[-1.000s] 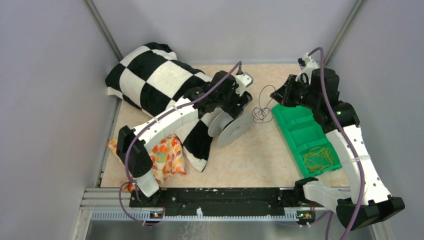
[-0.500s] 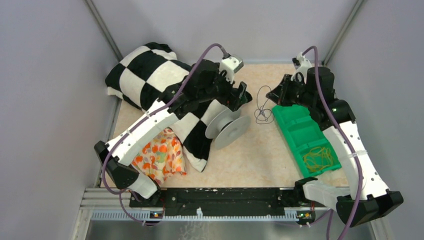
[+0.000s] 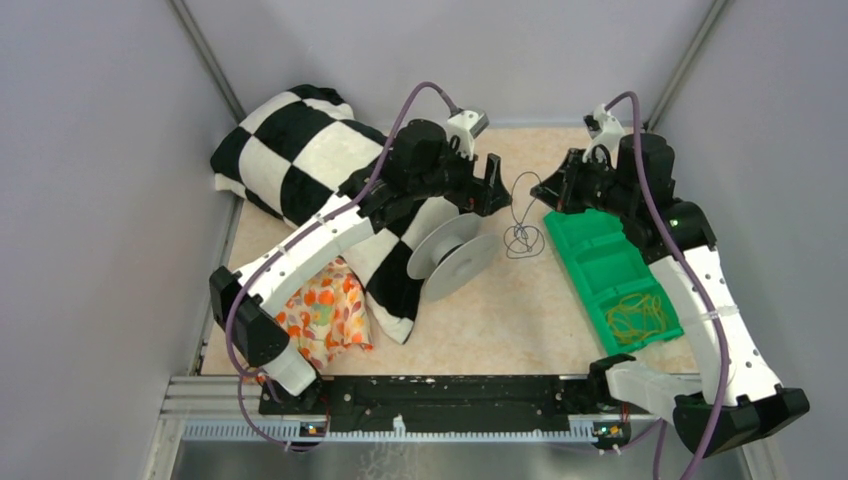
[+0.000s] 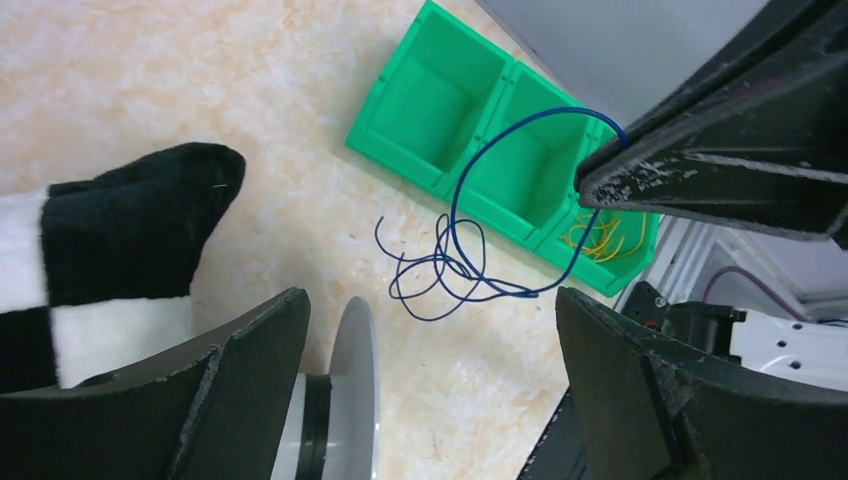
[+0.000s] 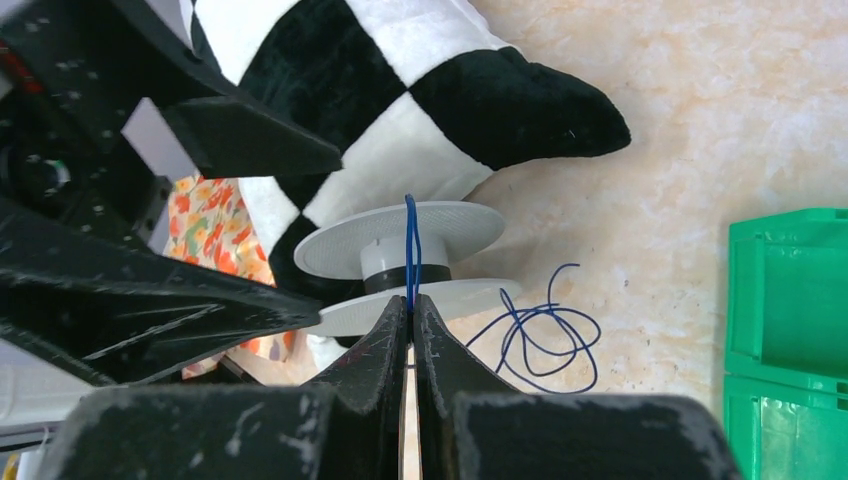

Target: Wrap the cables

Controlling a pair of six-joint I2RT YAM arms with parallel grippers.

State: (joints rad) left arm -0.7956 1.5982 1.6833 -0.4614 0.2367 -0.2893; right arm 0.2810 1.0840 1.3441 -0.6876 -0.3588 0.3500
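The cable [image 3: 523,236] is a thin dark blue wire hanging tangled above the table between the spool and the green tray, with one loop rising to the right. My right gripper [image 3: 553,192] is shut on that raised end; in its wrist view the wire [image 5: 410,240] runs up from the pinched fingertips [image 5: 411,300]. The white spool [image 3: 455,255] rests on its side against the checkered cloth. My left gripper [image 3: 484,194] hovers open just behind the spool, holding nothing. In the left wrist view its jaws [image 4: 430,400] stand wide, with the spool flange [image 4: 352,390] by the left finger and the cable tangle [image 4: 450,270] ahead.
A green compartment tray [image 3: 600,262] sits right of the cable, with yellow rubber bands [image 3: 636,316] in its near bin. A black-and-white checkered cloth [image 3: 300,155] covers the back left. A floral cloth [image 3: 325,310] lies near the front left. Walls close in on both sides.
My left gripper opened a little wider and drew back and up to the right. The spool stayed on the table. The right gripper kept its pinch on the cable.
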